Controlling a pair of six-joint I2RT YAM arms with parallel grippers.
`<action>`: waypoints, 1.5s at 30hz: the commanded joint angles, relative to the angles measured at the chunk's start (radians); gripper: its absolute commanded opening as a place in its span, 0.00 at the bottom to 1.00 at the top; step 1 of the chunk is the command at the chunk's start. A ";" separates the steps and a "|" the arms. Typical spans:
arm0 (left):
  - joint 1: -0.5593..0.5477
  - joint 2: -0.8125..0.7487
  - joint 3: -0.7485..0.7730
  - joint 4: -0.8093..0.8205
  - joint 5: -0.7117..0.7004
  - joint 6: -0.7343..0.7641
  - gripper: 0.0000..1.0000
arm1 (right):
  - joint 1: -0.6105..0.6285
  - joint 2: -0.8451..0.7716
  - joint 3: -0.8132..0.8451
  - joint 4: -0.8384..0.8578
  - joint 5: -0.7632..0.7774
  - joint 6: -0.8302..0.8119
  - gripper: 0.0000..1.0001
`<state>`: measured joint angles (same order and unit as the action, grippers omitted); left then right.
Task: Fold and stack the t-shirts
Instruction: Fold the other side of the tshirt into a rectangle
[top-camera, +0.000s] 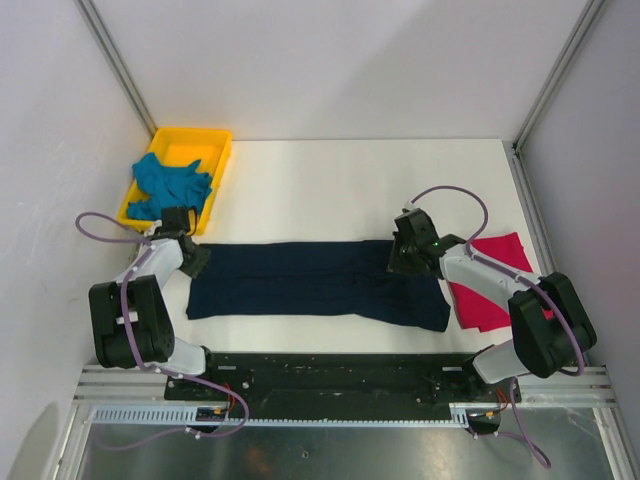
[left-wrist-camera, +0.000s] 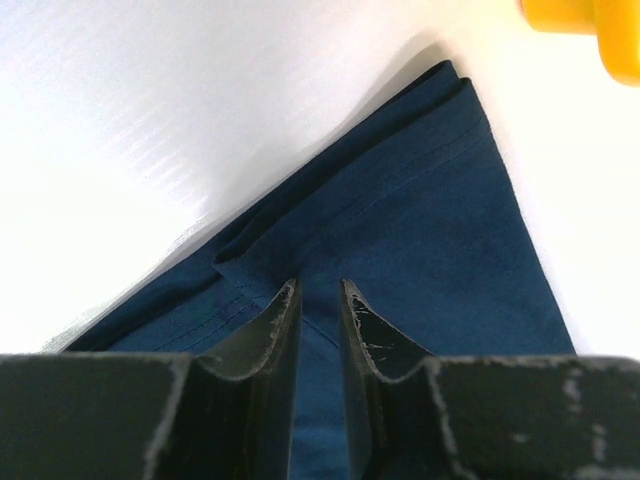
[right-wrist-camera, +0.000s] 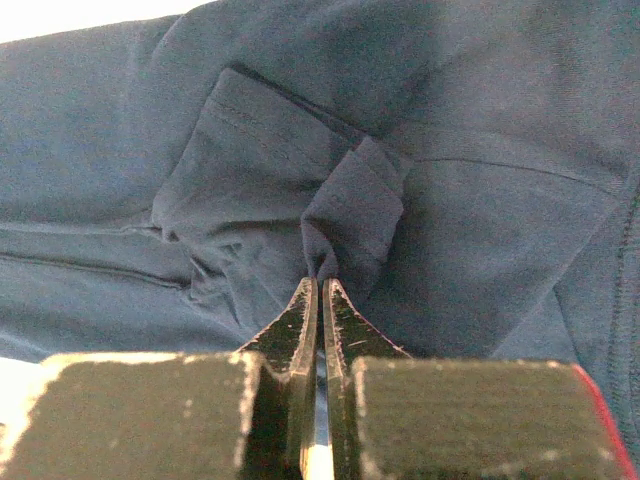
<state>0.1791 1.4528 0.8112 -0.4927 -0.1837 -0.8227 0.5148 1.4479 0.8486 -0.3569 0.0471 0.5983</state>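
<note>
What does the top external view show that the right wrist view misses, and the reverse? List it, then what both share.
Only top external: the yellow tray holding the teal t-shirt, the crimson-pink t-shirt on the right side, and the left gripper at the left end of the navy t-shirt. Only right wrist: the right gripper shut on a small raised pucker of the cloth, with wrinkles around it. Both: the navy t-shirt and the right gripper on it.

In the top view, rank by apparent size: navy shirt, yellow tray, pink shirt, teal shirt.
1. navy shirt
2. yellow tray and pink shirt: about alike, and the pink one is partly hidden, so I won't rank them
3. teal shirt, bunched in the tray
</note>
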 joint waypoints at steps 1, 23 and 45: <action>0.008 -0.018 0.003 0.003 -0.016 0.025 0.25 | -0.004 -0.053 0.036 -0.009 0.018 -0.032 0.01; 0.024 -0.007 0.038 0.002 -0.006 0.027 0.24 | 0.108 -0.086 0.008 -0.126 0.074 0.010 0.04; 0.013 -0.074 0.125 0.004 0.184 0.165 0.38 | -0.066 -0.132 0.027 -0.036 -0.048 -0.120 0.52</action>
<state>0.1978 1.3891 0.8898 -0.4957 -0.0902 -0.7113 0.4755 1.2316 0.8577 -0.4313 -0.0124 0.5217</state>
